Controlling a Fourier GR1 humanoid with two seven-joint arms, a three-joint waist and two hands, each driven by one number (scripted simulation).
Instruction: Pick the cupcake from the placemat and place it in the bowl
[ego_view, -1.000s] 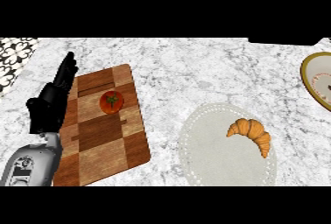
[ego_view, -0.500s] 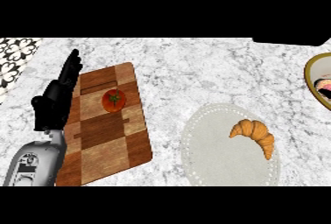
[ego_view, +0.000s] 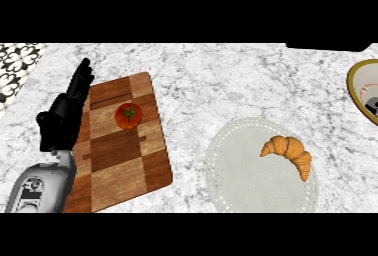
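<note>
Croissant (ego_view: 289, 152) is the only pastry on the placemat (ego_view: 251, 175), lying well off to the right of the robot hand (ego_view: 63, 117), on the mat's upper right part with its curved back toward the top and one tip pointing down

Nearest the lower edge, the grey forearm (ego_view: 40, 192) of the left arm comes in at the bottom left corner. Above it the black left robot hand stands with its fingers straight and together, pointing up and slightly right, holding nothing. It shows along the left edge of a wooden cutting board (ego_view: 125, 170) and hides part of that edge. The board is a checkered brown slab lying on the marble worktop (ego_view: 236, 85), tilted so that its top leans left.

Just to the right of the robot hand, on the board's upper half, sits a red tomato (ego_view: 128, 115) with a green stem, apart from the fingers.

Further right, past a strip of bare worktop, lies the pale round placemat with a dotted rim, carrying the croissant.

Far to the upper right of the robot hand, cut by the view's edge, is the bowl (ego_view: 354, 92) with a yellowish rim. Something pale and dark shows inside it, too cropped to name.

Above the robot hand, at the top left corner, is a patch of black and white patterned tile (ego_view: 18, 62)
</note>
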